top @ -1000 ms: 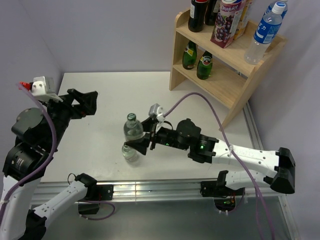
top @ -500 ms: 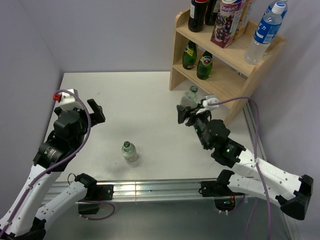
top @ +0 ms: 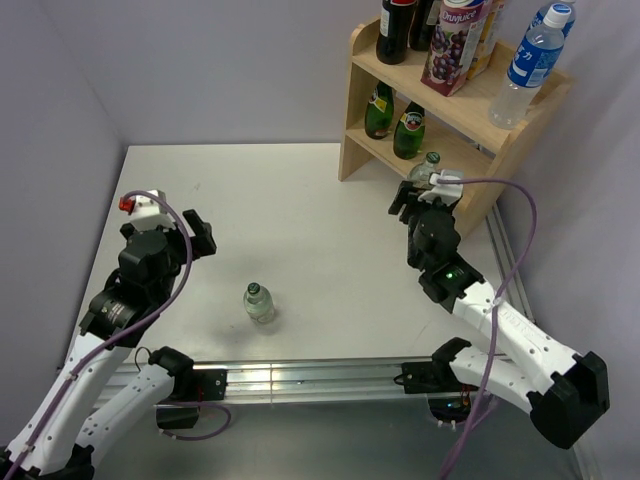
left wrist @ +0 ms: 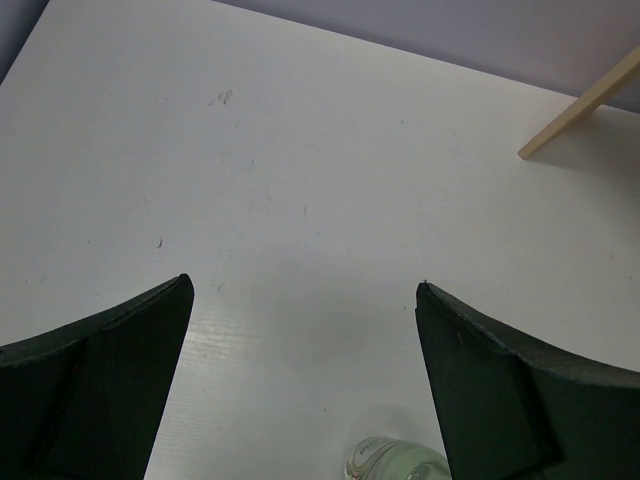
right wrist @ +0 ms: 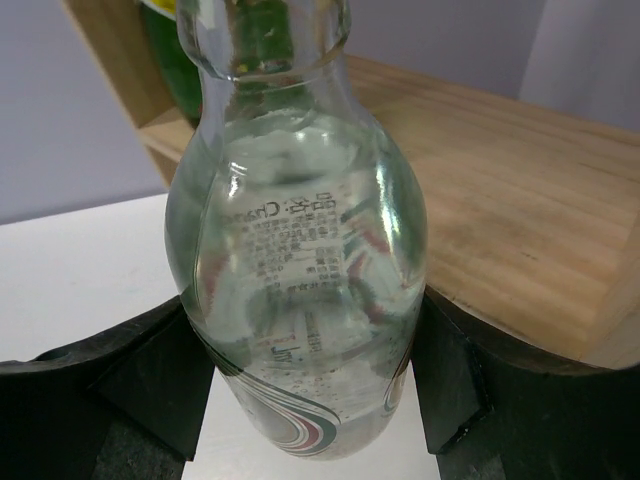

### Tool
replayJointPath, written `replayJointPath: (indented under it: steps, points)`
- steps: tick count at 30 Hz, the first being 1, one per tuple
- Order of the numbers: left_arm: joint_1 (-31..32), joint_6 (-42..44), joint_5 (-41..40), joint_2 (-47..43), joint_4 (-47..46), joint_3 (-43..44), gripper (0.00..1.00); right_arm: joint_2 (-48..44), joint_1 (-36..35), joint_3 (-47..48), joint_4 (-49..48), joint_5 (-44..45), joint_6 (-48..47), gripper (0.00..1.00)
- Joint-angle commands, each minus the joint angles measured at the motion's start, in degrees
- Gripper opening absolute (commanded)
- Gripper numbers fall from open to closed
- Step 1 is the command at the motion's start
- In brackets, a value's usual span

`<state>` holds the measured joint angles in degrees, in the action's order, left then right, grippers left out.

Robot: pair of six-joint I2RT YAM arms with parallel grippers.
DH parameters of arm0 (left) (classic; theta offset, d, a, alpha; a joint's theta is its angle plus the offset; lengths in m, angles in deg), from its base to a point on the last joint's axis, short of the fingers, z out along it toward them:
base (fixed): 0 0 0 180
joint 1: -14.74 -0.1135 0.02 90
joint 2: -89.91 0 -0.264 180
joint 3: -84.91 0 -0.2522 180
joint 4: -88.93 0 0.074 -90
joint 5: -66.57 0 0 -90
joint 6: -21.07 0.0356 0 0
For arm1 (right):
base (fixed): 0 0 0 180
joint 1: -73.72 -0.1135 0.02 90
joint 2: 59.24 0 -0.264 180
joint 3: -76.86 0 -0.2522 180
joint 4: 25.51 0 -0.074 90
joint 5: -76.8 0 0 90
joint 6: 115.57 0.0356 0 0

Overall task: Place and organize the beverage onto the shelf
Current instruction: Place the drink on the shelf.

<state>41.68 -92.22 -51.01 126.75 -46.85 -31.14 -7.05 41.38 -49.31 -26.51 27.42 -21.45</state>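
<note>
On my left side the left gripper [top: 199,233] hangs over the surface [top: 300,200] with its jaws spread wide and nothing between them. Its wrist view looks down past both fingers at bare white top and the lower end of a small clear bottle [top: 259,302], which stands alone near the front edge. That one has not yet gone up. Moving right, the step in hand, as I judge it, is setting the clear glass bottle [right wrist: 300,250] onto the lower tier of the shelf [top: 357,100]. In the overhead view it sits just at the front edge of that tier, to the right of the two green bottles [top: 395,120]. To do this well I would keep the bottle upright and carry it in over the lip of the board. I would lower it onto the bare wood beside the green pair without nudging them, and let go only once the base is flat. The upper tier already carries the cola bottles [top: 397,30], a juice carton [top: 455,45] and a water bottle [top: 530,65]. The right gripper [top: 418,192] is closed partway, both fingers pressed against the widest part of the glass bottle, holding it low on the body with the neck free above.
</note>
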Motion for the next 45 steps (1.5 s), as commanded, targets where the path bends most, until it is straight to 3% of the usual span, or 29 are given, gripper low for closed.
replayJointPath:
  steps: [1, 10, 22, 45]
  points:
    - [-1.18, -0.18, 3.57, -0.98, -3.74, -0.01, 0.99, 1.86, 2.98, 5.18, -13.62, 0.6, -1.65, 0.0]
    - [-3.12, -0.44, 7.44, -1.68, -4.26, -0.71, 1.0, 9.95, 7.37, 8.88, -20.47, -0.28, -7.02, 0.0]
    - [-3.3, -0.35, 9.38, -2.74, -4.88, -1.59, 1.0, 13.37, 11.24, 11.78, -18.2, -1.6, -4.21, 0.0]
    - [-3.21, -0.35, 9.99, -1.77, -4.53, -1.5, 0.99, 26.47, 16.78, 8.36, -30.14, -4.15, -2.54, 0.0]
